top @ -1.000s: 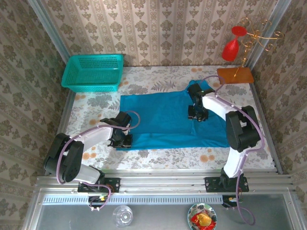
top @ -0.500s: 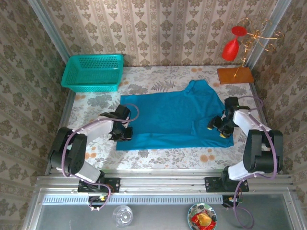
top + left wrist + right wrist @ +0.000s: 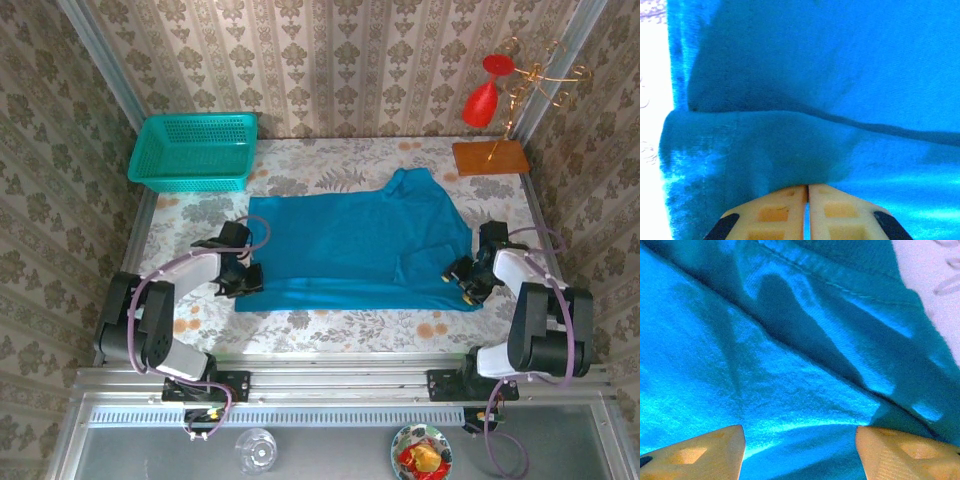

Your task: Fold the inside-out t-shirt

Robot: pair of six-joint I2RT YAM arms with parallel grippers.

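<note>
The inside-out t-shirt [image 3: 350, 250] lies spread flat across the middle of the table, teal-blue, with a sleeve bump at its far edge. My left gripper [image 3: 243, 279] sits at the shirt's near left corner. In the left wrist view its fingers [image 3: 785, 202] are pressed together, shut on a bunched fold of the cloth [image 3: 770, 150]. My right gripper [image 3: 463, 278] hovers low over the shirt's near right corner. The right wrist view has the two fingertips [image 3: 715, 447] wide apart, with wrinkled fabric [image 3: 790, 390] lying between and beneath them.
A teal mesh basket [image 3: 195, 150] stands at the back left. At the back right is an orange base [image 3: 490, 157] with a wire stand and a red glass [image 3: 483, 95]. Patterned walls close in both sides. A clear glass [image 3: 255, 447] and a bowl [image 3: 422, 452] sit below the near rail.
My right arm swung from the shirt's middle out to its near right corner, and its jaws opened. My left gripper pulled the left edge further left, stretching the shirt flatter.
</note>
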